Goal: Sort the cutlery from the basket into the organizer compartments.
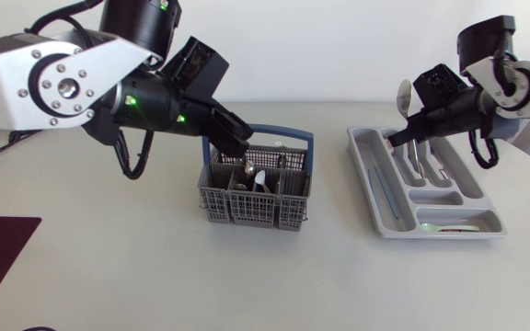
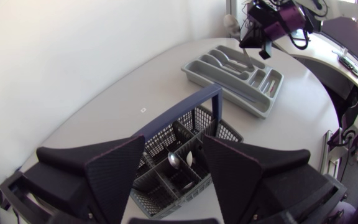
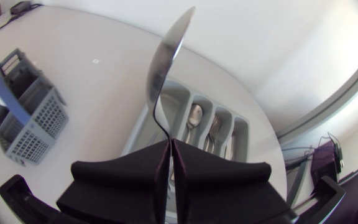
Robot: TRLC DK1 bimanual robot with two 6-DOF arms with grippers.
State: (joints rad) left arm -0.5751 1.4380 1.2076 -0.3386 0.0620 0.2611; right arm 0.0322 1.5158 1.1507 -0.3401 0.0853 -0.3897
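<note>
Spoon [image 3: 165,68], glossy steel, in right gripper [image 3: 170,149]

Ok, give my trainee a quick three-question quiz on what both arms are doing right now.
1. True or false: the right gripper is shut on a shiny metal spoon.
2. The open left gripper hangs over: A) a plate; B) the grey mesh basket with a blue handle; C) a mug.
3. Short answer: which compartment of the grey plastic organizer holds the pale utensil?

Key: 1 true; 2 B; 3 the crosswise end compartment.
</note>
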